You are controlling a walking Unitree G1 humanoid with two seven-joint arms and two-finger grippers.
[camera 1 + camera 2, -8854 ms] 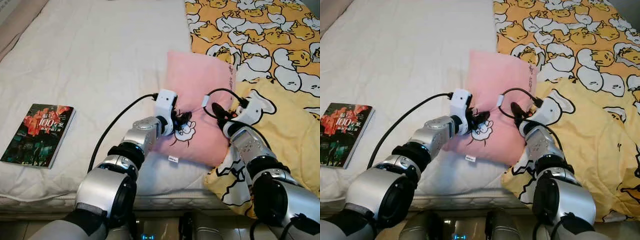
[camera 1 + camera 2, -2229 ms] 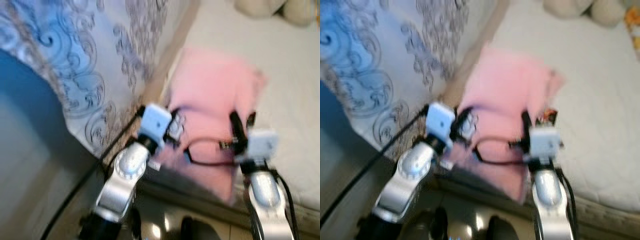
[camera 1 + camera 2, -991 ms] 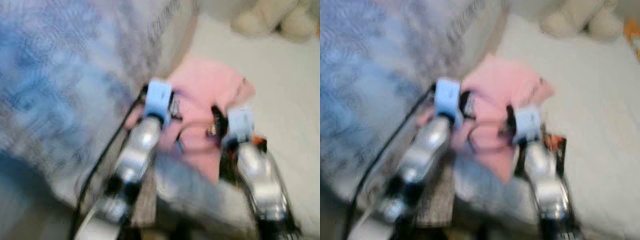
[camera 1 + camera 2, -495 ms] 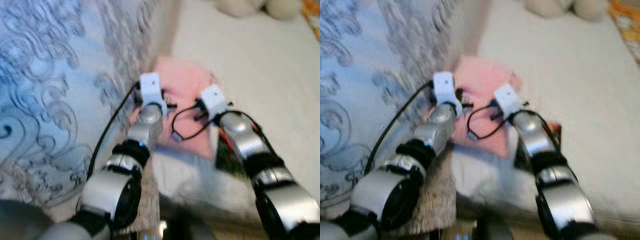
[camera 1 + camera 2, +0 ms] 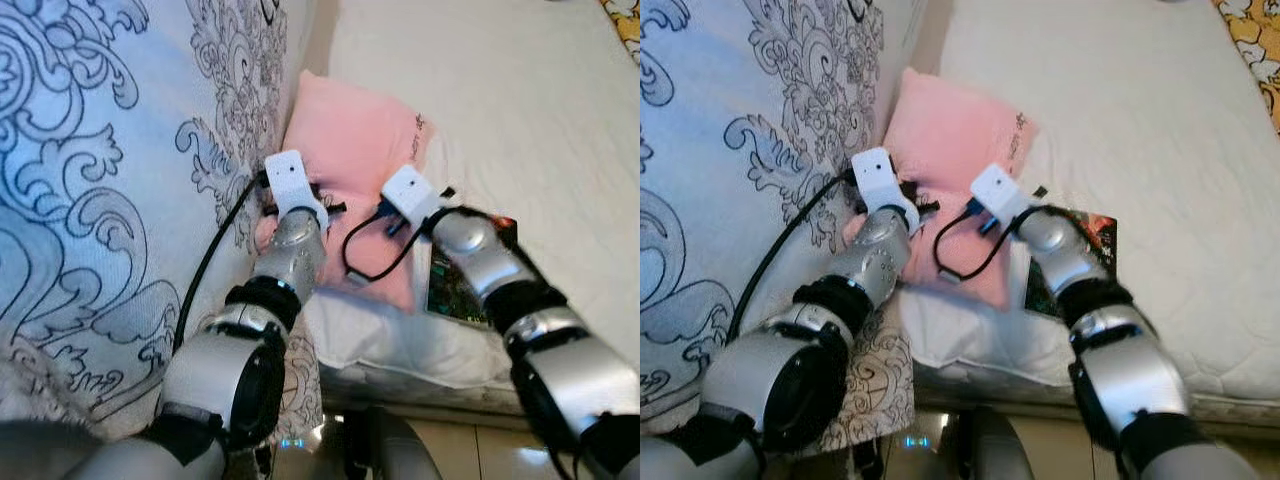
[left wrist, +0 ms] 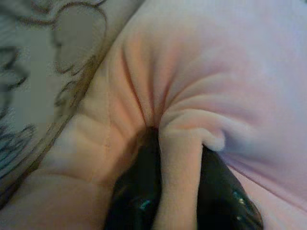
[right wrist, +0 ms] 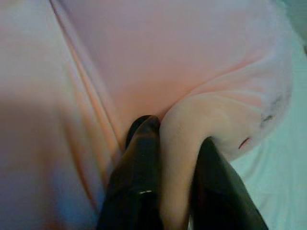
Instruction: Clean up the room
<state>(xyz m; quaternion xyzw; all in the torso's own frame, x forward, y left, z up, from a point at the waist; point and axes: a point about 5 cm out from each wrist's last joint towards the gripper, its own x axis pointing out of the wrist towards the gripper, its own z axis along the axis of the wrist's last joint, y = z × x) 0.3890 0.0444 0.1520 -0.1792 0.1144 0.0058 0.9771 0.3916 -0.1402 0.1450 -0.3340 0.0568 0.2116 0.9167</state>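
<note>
A pink pillow (image 5: 350, 140) lies on the white mattress (image 5: 520, 110), its left edge against a large blue-and-white patterned headboard (image 5: 110, 180). My left gripper (image 5: 302, 207) is at the pillow's near left edge, and my right gripper (image 5: 402, 212) at its near right edge. In the left wrist view, the left gripper (image 6: 180, 187) is shut on a pinched fold of pink fabric between its black fingers (image 6: 139, 191). In the right wrist view, the right gripper (image 7: 177, 187) is likewise shut on a fold of the pillow.
A dark book (image 5: 1090, 235) lies on the mattress under my right forearm, partly hidden by it. A corner of a yellow patterned blanket (image 5: 1250, 40) shows at the far right. The bed's near edge and floor are below my arms.
The camera has swung from the yellow blanket to the patterned headboard. Both grippers have kept hold of the pink pillow, which now rests against that patterned headboard.
</note>
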